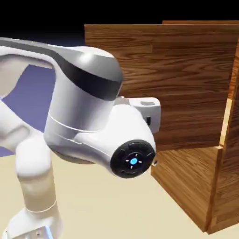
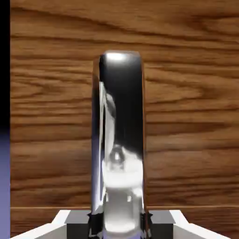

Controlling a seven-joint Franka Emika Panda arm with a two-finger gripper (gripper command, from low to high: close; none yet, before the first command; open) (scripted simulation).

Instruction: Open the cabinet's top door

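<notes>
While the arm's big white elbow blocks most of the exterior view, you can still tell the top door point(image 1: 158, 88) is swung out a good way from the cabinet point(image 1: 219, 186), so I'd say the opening is well underway, maybe nearly done. From the hand view, the gripper point(image 2: 119, 219) is clamped shut on the shiny silver handle point(image 2: 120, 130), with wood grain filling everything behind. Nothing else is around except the tan table point(image 1: 107, 205). Only the arm's own bulk crowds the door.
</notes>
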